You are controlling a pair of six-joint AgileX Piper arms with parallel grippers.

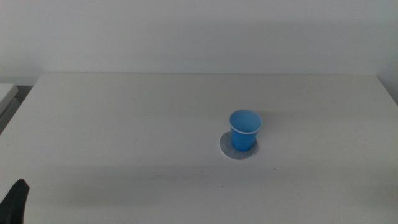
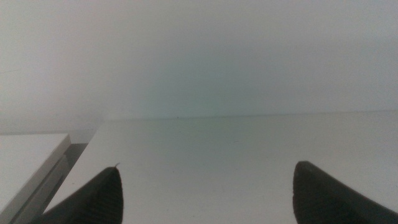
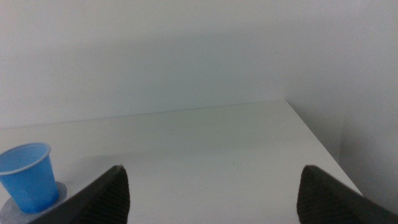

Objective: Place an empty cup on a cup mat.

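The small bright blue plastic cup (image 1: 245, 130) stood upright on the speckled grey round cup mat (image 1: 227, 149), slightly off-centre. Both tools, left (image 2: 205, 193) and right (image 3: 214, 193), were released and well apart from it; any retreat was best kept wide of the cup

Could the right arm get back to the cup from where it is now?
Probably yes: the right gripper has its jaws open, and the cup stands upright on the cup mat with bare table all round it.

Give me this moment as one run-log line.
cup: upright on cup mat | left gripper: open, empty, waiting | right gripper: open, empty, clear of cup
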